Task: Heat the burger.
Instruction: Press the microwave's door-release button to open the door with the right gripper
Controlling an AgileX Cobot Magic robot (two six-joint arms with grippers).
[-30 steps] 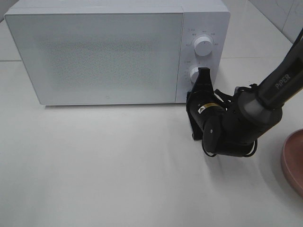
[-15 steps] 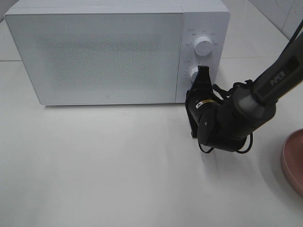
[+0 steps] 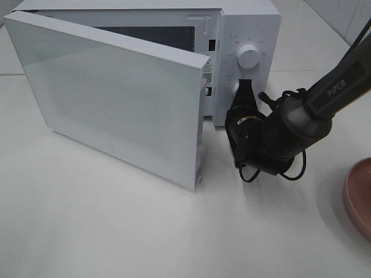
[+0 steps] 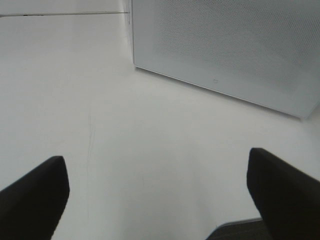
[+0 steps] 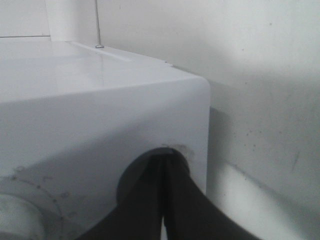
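- You worked on a plain white tabletop (image 3: 116, 231), matte and evenly lit from above.
- You had a thin seam (image 3: 307, 70) running across that surface towards the back.
- Seen from the left wrist, the surface showed you a faint thin scratch (image 4: 90, 145).
- You could see a pale tiled wall (image 3: 348, 17) in the far right corner, with grey grout lines.
- Your light was soft and cast only blurred, greyish shadows.
- From the right wrist, the tabletop looked off-white with small dark specks (image 5: 260, 75).

Probably a kitchen: microwave (image 3: 249, 35) on white counter (image 3: 116, 231).
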